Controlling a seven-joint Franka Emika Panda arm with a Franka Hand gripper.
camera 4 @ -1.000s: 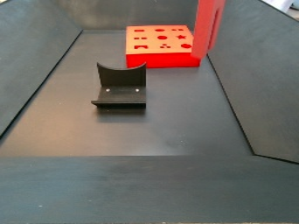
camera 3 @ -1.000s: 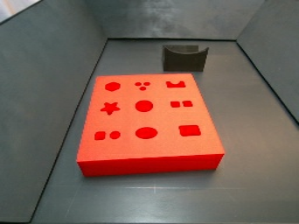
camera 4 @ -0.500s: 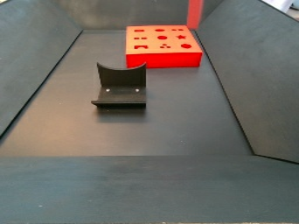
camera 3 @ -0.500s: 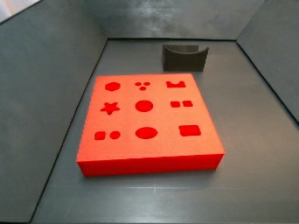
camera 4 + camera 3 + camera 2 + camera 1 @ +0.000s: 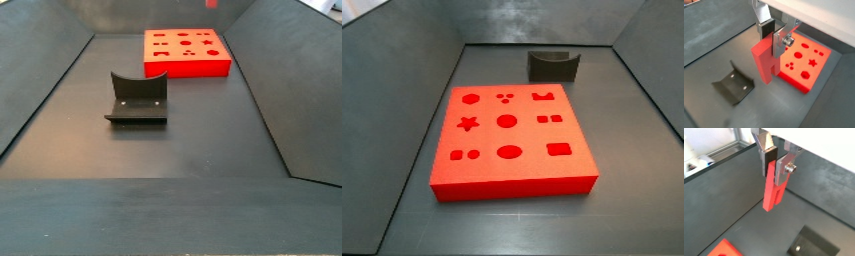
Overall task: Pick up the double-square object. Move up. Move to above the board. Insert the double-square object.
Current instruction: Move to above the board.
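Note:
My gripper [image 5: 775, 174] is shut on the double-square object [image 5: 772, 192], a slim red peg that hangs down from between the silver fingers [image 5: 785, 167]. Both wrist views show this grip [image 5: 773, 44], with the peg [image 5: 763, 61] high above the floor. The board [image 5: 529, 135] is a thick red slab with darker cutouts, lying flat on the floor. It also shows in a side view [image 5: 187, 66], in a wrist view [image 5: 792, 81] beyond the peg, and as a corner [image 5: 723, 248]. In a side view only the peg's tip [image 5: 210, 3] shows at the top edge, over the board's far side. The gripper itself is out of both side views.
The fixture [image 5: 552, 65] stands on the dark floor beyond the board, apart from it. It also shows in a side view [image 5: 136, 98] and in both wrist views [image 5: 733, 86] [image 5: 814, 245]. Sloping dark walls [image 5: 301, 90] enclose the floor.
In the side view the peg has moved farther away: a second ago it hung long beside the board's far right corner, now only its tip shows at the top edge.

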